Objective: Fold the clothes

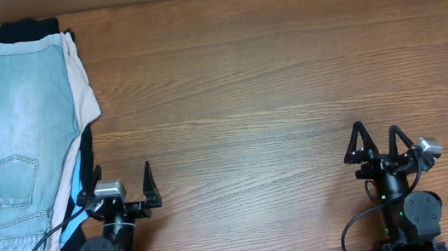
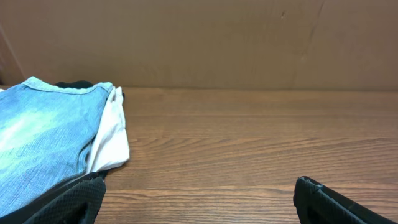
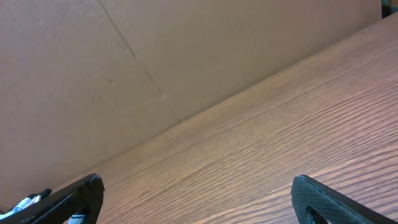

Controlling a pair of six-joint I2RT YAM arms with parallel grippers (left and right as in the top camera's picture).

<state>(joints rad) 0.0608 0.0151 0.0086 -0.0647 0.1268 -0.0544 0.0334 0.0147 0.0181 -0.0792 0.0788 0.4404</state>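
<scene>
A pair of faded light-blue denim shorts lies folded on top of a stack of clothes at the table's left edge, its back pocket toward the front. It also shows at the left of the left wrist view. My left gripper is open and empty at the front, just right of the stack. Its fingers show at the bottom corners of the left wrist view. My right gripper is open and empty at the front right, far from the clothes; it also shows in the right wrist view.
Under the shorts lie a cream garment, a black one and a bright blue one. The cream garment also shows in the left wrist view. A brown cardboard wall stands along the table's far edge.
</scene>
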